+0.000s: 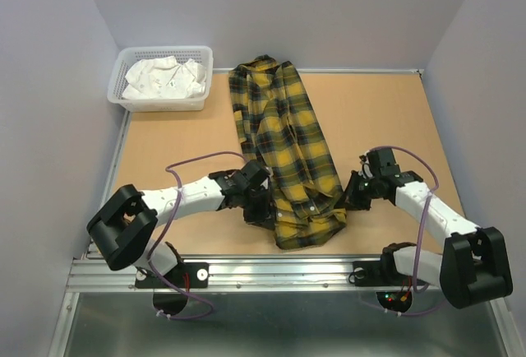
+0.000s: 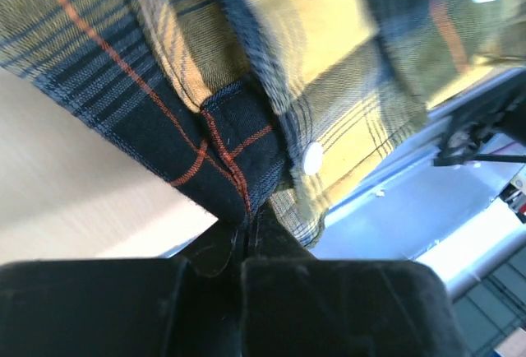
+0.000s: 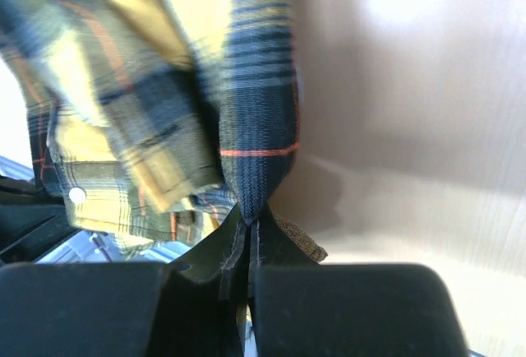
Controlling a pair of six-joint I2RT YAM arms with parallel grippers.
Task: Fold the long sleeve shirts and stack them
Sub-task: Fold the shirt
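Left gripper (image 2: 242,240), bottom of the left wrist view: jaws closed on a dark navy hem corner of the yellow plaid shirt (image 2: 205,127), red line running into the pinch. White button (image 2: 312,158) just right of the grip.

Right gripper (image 3: 249,224), bottom centre of its wrist view: same story, jaws clamped on a narrow dark fold of fabric, the rest of the cloth bunched to the upper left.

Top view:
- Shirt sits mid-table (image 1: 386,118) as a long strip, already narrowed lengthwise, running from top centre down to lower centre.
- The grippers flank its lower end, left one at the lower-left corner, right one at the lower-right corner.
- White basket (image 1: 130,100) in the upper left holds white cloth (image 1: 164,77); can't tell what garment that is.
- No folded stack visible anywhere.

Step, as I read it: sleeves and sides are in, both lower corners gripped, cross fold under way. Roughly mid-fold; stacking not begun.

This move needs:
- both arms lifting together at matched height, so the edge stays taut and square
- carrying the lower end up-frame over the body, landing it on or near the top end
- releasing only once it lies flat

Risks: the grips are thin pinches at the very hem, so uneven pull could slip one corner or skew the fold. The lower end looks rumpled and may carry a crease over.
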